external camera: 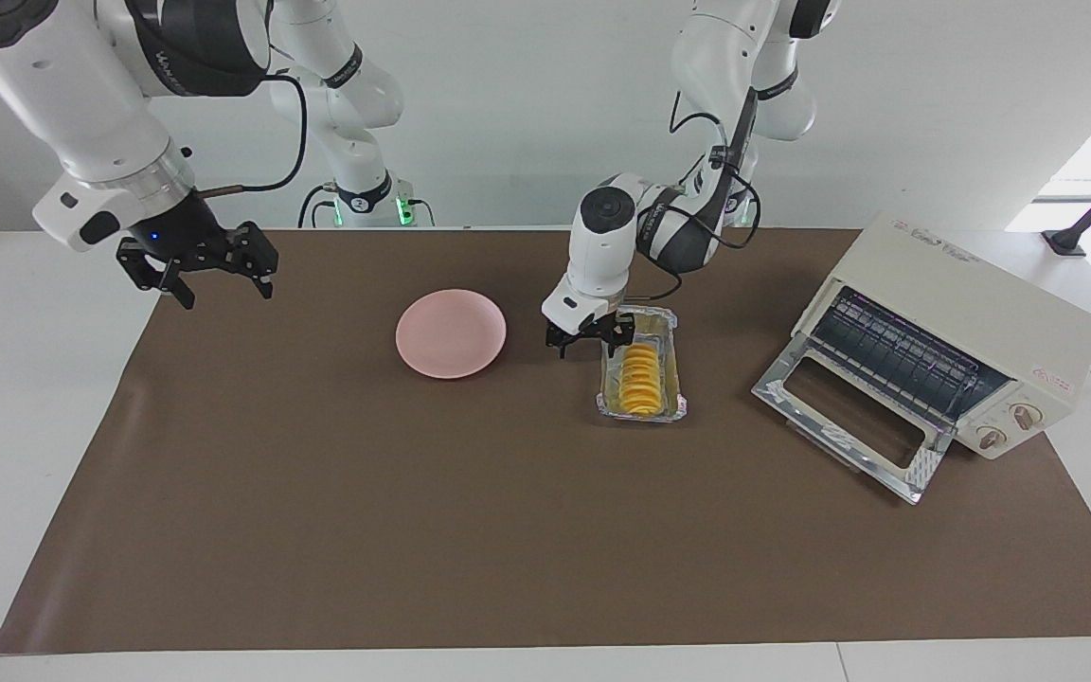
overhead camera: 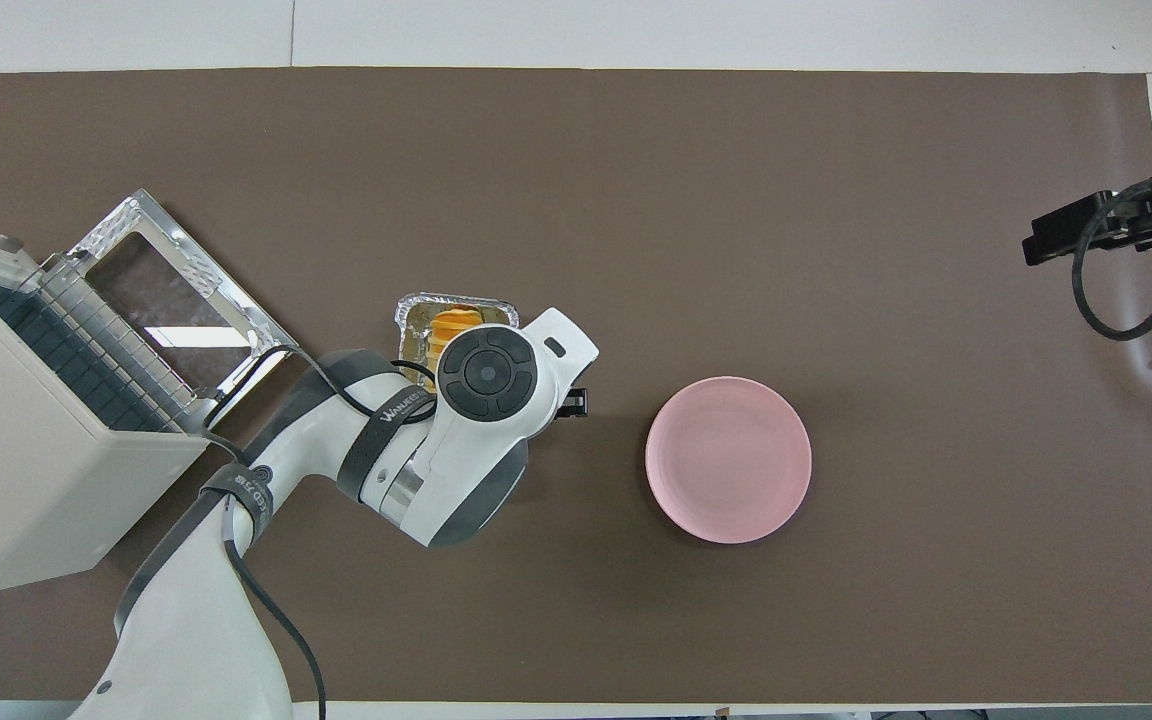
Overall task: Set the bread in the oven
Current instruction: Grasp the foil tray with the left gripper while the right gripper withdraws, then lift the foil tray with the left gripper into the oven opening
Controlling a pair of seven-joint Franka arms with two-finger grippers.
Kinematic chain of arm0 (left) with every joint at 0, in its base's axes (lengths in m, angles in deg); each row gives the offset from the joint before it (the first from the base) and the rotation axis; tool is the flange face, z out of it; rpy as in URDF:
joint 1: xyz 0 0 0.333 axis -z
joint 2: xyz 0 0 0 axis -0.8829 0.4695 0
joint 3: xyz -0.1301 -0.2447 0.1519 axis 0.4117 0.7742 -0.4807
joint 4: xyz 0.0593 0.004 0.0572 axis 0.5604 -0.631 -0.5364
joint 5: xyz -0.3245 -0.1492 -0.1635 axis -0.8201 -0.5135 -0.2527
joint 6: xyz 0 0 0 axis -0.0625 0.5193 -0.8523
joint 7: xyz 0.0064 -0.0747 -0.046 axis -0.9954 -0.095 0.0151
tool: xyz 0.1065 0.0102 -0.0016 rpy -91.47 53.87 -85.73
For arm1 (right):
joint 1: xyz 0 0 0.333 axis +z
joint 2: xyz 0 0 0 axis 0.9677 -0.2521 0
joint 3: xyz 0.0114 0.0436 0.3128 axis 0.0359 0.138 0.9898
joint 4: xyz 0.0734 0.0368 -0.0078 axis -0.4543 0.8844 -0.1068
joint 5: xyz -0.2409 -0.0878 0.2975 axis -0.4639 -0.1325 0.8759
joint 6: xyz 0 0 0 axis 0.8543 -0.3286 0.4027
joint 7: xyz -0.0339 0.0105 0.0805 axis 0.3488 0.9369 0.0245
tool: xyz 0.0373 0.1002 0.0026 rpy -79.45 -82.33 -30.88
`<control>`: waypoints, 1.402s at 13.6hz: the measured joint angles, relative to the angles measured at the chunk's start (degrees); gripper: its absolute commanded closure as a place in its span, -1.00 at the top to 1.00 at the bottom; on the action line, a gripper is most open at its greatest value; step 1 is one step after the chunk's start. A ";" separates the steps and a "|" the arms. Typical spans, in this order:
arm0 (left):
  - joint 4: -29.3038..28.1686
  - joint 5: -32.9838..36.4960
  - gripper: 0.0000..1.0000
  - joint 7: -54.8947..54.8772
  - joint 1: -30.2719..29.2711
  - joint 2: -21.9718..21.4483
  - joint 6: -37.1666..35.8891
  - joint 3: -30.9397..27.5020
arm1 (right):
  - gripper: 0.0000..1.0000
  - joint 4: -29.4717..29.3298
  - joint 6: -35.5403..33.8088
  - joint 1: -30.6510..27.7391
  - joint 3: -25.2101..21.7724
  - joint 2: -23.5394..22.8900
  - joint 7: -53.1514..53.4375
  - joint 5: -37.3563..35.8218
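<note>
Left pincer (external camera: 591, 338) open beside foil tray (external camera: 673, 327) holding bread (external camera: 641, 377); right pincer (external camera: 214, 267) open, waiting.

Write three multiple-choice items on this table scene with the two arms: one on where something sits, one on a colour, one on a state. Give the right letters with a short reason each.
1. Where does the small ridged yellow-orange bread roll lie?
A. on the round plate
B. in the crinkled silver foil tray
C. on the oven's wire rack

2. What colour is the round empty plate?
A. pink
B. blue
C. green

3. How does the glass door of the cream-white boxy toaster oven stand?
A. shut
B. taken off
C. dropped open onto the brown mat

Answers:
1 B: the roll's slices show inside the foil walls, with the left gripper low at the tray's end nearer to the robots.
2 A: it is plain pink in both views.
3 C: the door lies flat in front of the bare rack; the right gripper waits, raised, over the mat's edge.
</note>
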 measured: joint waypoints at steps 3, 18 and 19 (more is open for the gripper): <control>0.01 -0.01 -0.47 0.07 -0.10 0.17 0.14 -0.50 | 1.00 1.50 -0.61 0.91 0.03 2.34 -0.37 -1.83; 19.23 -1.14 -1.00 1.41 -11.24 -0.30 -26.52 -4.65 | 1.00 13.68 3.70 1.99 -3.29 9.45 -0.33 -0.90; 20.51 -1.14 -1.00 1.44 -12.15 -0.30 -27.74 -6.65 | 1.00 13.71 3.47 2.07 -3.29 9.48 -0.21 -0.33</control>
